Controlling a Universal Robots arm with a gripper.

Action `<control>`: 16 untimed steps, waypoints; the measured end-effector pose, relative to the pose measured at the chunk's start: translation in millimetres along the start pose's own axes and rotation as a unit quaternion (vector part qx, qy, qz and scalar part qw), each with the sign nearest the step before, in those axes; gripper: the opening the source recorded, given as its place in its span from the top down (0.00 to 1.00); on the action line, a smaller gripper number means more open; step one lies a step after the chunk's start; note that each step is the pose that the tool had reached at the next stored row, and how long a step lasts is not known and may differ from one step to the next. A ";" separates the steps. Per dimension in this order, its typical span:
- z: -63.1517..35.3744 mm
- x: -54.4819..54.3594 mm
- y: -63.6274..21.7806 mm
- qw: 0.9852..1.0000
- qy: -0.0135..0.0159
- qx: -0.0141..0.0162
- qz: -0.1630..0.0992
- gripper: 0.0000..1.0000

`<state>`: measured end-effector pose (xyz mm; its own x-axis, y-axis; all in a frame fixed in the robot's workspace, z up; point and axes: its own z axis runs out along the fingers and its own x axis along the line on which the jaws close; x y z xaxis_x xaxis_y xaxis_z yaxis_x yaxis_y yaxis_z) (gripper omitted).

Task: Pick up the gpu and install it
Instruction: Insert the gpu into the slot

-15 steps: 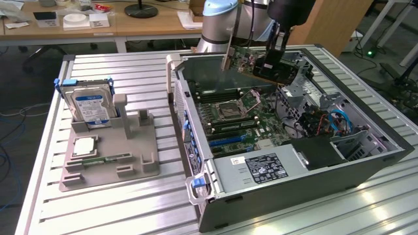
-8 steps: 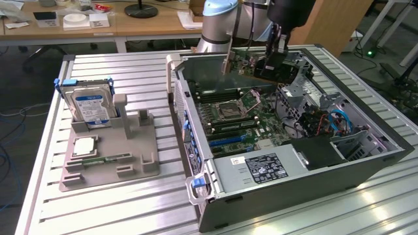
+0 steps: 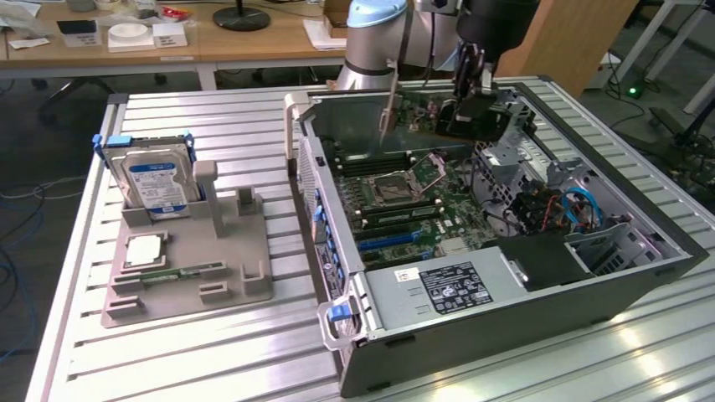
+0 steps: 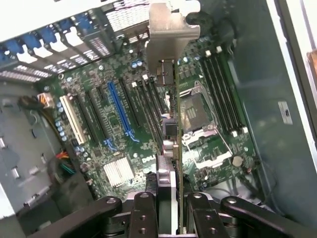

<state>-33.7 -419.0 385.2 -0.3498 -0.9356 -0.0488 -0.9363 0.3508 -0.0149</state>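
End effector (image 4: 171, 210): fingers clamped on the gpu (image 4: 171, 134), one on each face of the card. The card is held edge-on inside the open computer case (image 3: 625, 276), with its silver end bracket towards the case's slotted rear wall. It is raised above the motherboard (image 4: 124, 163) and not seated in any slot.

The card edge lies between the blue expansion slot (image 4: 121, 114) and the CPU socket (image 4: 190, 114).

In the exterior view, the end effector (image 3: 464, 109) and gpu (image 3: 390, 113) hang over the far end of the case. The power supply (image 3: 441, 289) occupies the near end.

To the exterior view's left of the case, a hard drive (image 3: 156, 184) stands upright in a grey fixture (image 3: 223, 260) on the table (image 3: 201, 117).
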 end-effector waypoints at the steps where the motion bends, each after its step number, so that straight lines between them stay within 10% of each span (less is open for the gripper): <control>1: 0.2 0.0 0.0 1.000 0.000 0.000 -0.008 0.72; 10: 0.9 2.5 -0.7 0.998 -0.001 -0.002 -0.056 0.72; 16: 1.7 2.8 -0.7 0.995 -0.002 -0.004 -0.102 0.72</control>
<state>-33.9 -421.7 383.4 -0.1515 -0.9872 -0.0491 -0.9882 0.1524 -0.0161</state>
